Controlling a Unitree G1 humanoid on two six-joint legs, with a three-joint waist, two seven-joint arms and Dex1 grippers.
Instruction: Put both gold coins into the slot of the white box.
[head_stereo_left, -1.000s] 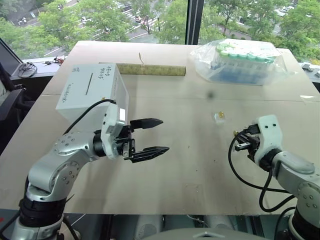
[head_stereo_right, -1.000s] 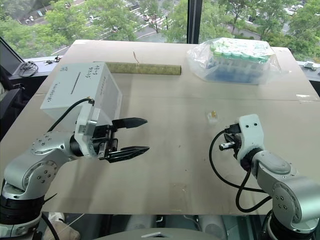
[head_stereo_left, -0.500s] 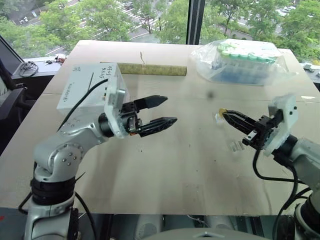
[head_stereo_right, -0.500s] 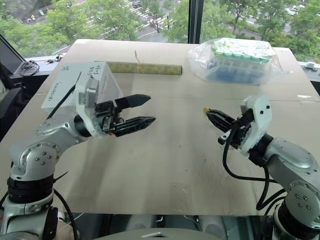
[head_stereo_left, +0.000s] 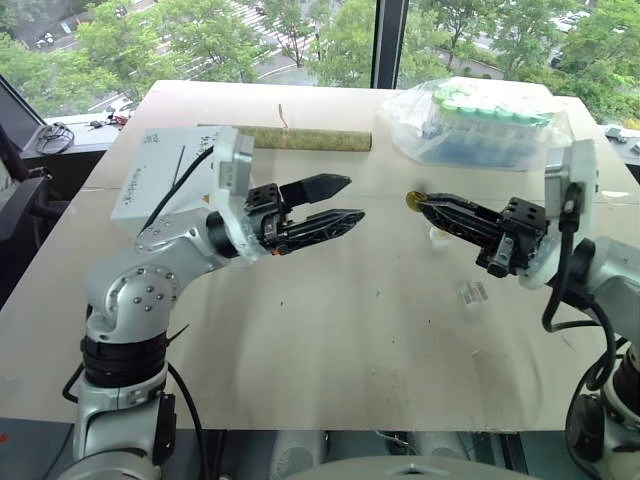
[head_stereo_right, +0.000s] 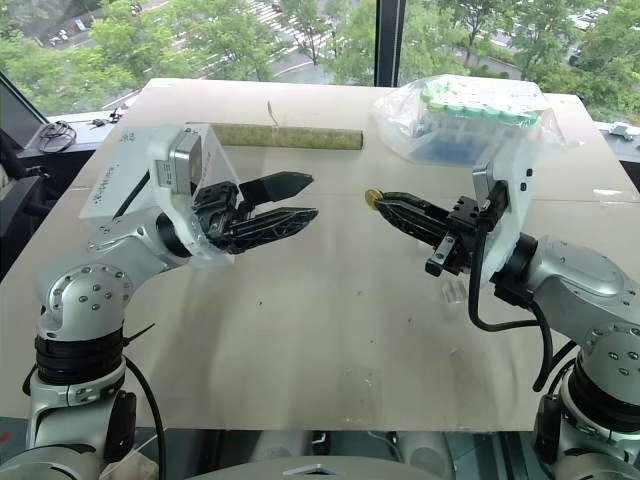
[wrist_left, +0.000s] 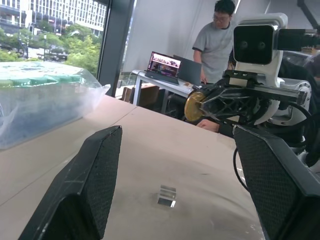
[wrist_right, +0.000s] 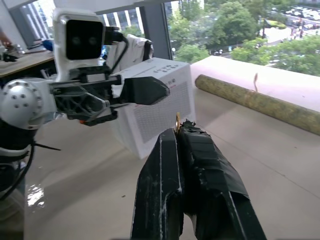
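Midair, right claw (head_stereo_left: 418, 201) pinches coin (head_stereo_left: 412, 200) — left claw (head_stereo_left: 347, 198) agape.

A pale wooden tabletop (head_stereo_left: 330, 330) sits right up against big windows (head_stereo_left: 300, 30), split by a dark upright frame (head_stereo_left: 388, 40), with daylight pouring in over green treetops and a road below. Off to the left there's a dark side desk (head_stereo_left: 60, 140) with tangled cables. In the left wrist view, a person (wrist_left: 216, 42) stands behind a desk with an open laptop (wrist_left: 162, 66).
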